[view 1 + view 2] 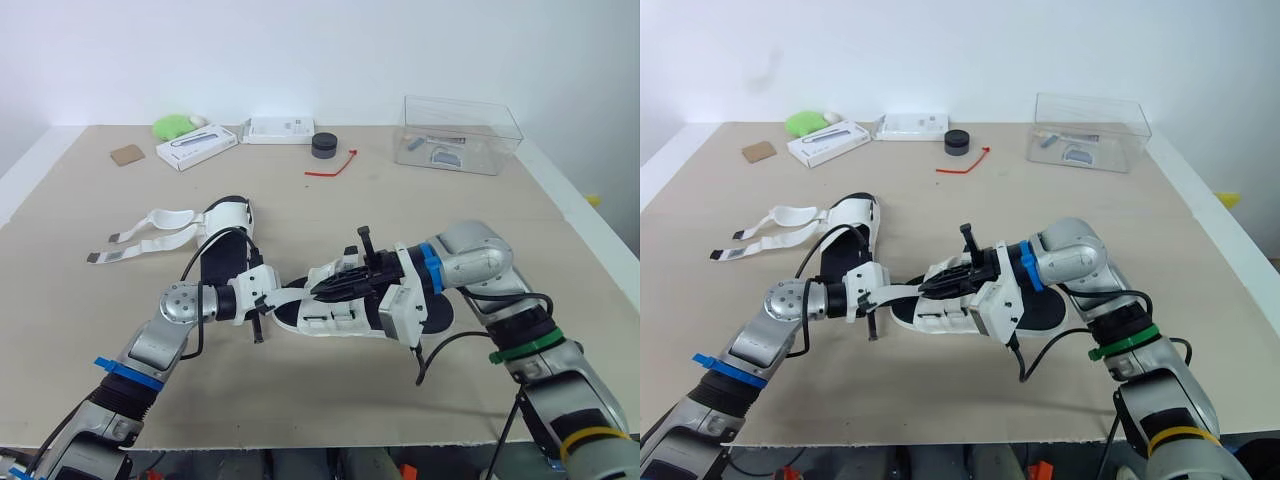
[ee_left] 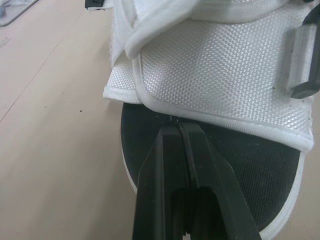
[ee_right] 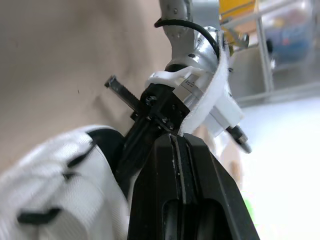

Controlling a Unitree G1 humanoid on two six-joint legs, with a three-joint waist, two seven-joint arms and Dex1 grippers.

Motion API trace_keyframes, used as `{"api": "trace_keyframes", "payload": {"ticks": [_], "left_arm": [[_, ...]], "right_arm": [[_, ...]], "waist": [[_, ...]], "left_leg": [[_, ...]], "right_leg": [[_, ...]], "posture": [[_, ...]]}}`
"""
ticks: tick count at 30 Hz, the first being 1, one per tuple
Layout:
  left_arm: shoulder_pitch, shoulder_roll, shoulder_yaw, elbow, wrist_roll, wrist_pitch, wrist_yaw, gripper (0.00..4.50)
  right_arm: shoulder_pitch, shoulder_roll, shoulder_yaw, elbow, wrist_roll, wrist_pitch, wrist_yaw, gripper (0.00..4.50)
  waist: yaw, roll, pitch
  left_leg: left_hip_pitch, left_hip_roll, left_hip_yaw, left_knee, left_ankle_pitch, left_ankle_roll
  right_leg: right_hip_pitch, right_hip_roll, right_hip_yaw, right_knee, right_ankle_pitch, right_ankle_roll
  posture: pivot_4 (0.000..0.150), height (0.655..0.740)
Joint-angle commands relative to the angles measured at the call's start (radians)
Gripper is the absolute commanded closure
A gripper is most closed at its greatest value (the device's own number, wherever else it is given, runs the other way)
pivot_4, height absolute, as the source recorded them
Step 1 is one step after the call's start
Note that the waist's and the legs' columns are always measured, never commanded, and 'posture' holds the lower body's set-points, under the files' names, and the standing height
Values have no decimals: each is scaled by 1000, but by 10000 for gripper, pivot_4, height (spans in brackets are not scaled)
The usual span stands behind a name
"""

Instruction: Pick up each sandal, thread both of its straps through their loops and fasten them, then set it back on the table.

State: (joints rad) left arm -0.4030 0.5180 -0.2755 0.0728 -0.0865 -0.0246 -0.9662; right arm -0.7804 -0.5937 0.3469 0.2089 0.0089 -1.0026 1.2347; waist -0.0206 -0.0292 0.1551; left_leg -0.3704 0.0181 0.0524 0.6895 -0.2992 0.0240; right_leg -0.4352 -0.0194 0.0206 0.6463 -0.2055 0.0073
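A white sandal with a black sole lies in the middle of the table between my two grippers. My left gripper is shut, empty, over the black sole at its end, just short of the white upper. From the right, my right gripper is shut on the white strap, which runs from its fingertips toward the left gripper. A second sandal lies farther back on the left, with both of its white straps lying loose and spread out to the left on the table.
Along the back of the table stand a clear plastic box, a black round object, a red tie, two white boxes, a green item and a brown card.
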Motion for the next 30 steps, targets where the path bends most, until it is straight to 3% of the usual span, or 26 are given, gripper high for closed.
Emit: {"api": "trace_keyframes", "payload": {"ticks": [1, 7, 17, 18, 22, 26, 28, 30], "left_arm": [[22, 4, -27, 42, 33, 25, -11, 45000], [19, -1, -19, 40, 14, 47, -22, 45000], [16, -7, -24, 40, 15, 52, -36, 45000], [17, -8, -25, 39, 16, 53, -36, 45000], [30, -8, -26, 28, 18, 56, -38, 45000], [41, -5, -26, 14, 18, 61, -41, 45000], [44, -3, -24, 10, 19, 62, -41, 45000], [44, -2, -21, 10, 19, 63, -42, 45000]], "right_arm": [[-69, -8, 11, 87, -84, -292, -67, 44640], [-189, -20, -5, 332, -204, -525, -216, 44640], [-310, -25, 121, 496, -288, -553, -370, 44640], [-312, -36, 151, 497, -262, -534, -377, 37849], [-260, -104, 242, 384, -16, -320, -331, 20262], [-122, -224, 214, 62, 310, 157, -207, 1977], [-49, -290, 165, -129, 452, 465, -212, 1977], [12, -383, 124, -360, 692, 867, -303, 1977]], "waist": [[0, 0, 0], [0, 0, 0], [0, 0, 0], [0, 0, 0], [1, 0, 0], [3, 0, 0], [3, 1, 0], [3, 2, 0]], "left_leg": [[0, 0, 0, 0, 0, 0], [1, 0, 1, 0, 0, 0], [2, 0, 1, 0, 1, -1], [2, 0, 1, 0, 1, -1], [1, 0, 1, -1, 1, -1], [0, 0, 0, -2, 1, -1], [0, 0, -2, -2, 0, -1], [-1, 1, -2, -2, 0, -1]], "right_leg": [[0, 0, 0, 0, 0, 0], [0, -1, 2, 0, 0, -1], [0, -1, 4, 2, -1, -2], [0, -1, 4, 2, -1, -2], [0, -1, 3, 2, -1, -2], [0, -2, 2, 2, -1, -2], [0, -3, 1, 1, -1, -3], [-1, -4, 0, 1, -1, -3]], "posture": [[1500, 7400], [1500, 7400], [1500, 7400], [1500, 7400], [1500, 7400], [1500, 7400], [1500, 7400], [1500, 7400]]}}
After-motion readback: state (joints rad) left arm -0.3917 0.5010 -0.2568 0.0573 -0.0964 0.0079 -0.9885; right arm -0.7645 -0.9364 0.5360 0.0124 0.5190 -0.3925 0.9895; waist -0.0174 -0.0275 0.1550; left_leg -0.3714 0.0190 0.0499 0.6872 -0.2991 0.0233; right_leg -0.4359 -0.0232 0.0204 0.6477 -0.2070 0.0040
